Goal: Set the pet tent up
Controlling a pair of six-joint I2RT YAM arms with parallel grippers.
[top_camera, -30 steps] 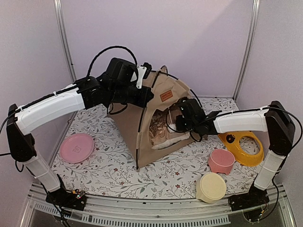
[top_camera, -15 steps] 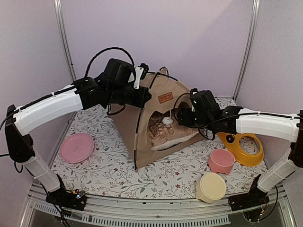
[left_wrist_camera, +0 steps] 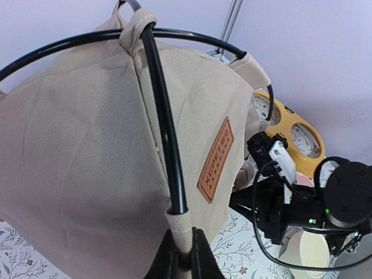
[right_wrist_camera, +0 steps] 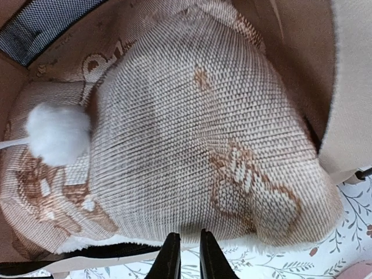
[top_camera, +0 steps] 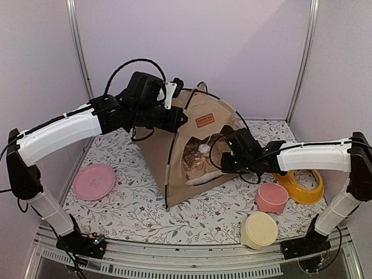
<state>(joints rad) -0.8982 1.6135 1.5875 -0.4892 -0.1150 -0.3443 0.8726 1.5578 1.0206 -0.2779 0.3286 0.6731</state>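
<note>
The pet tent stands in the middle of the flowery mat, toward the back, with its doorway facing the front right. It looks light and floppy. The tan cloth is soft and would fold if pushed. The thin black poles are bendy and springy, so I think they could snap back if let go. The best place to hold it seems to be a cloth sleeve at a pole, not the loose cloth. The left gripper does just that: it is closed tight on the sleeve at the tent's front top. Inside the tent lies a bear-print cushion, with a white pom-pom hanging over it. The right gripper is at the doorway, its fingers pulled almost together, with nothing between them that I can see. Left of the tent sits a pink plate. Right of the tent are a pink bowl, a cream bowl and a yellow dish. Pale walls close in behind the tent, so there is little room there.
</note>
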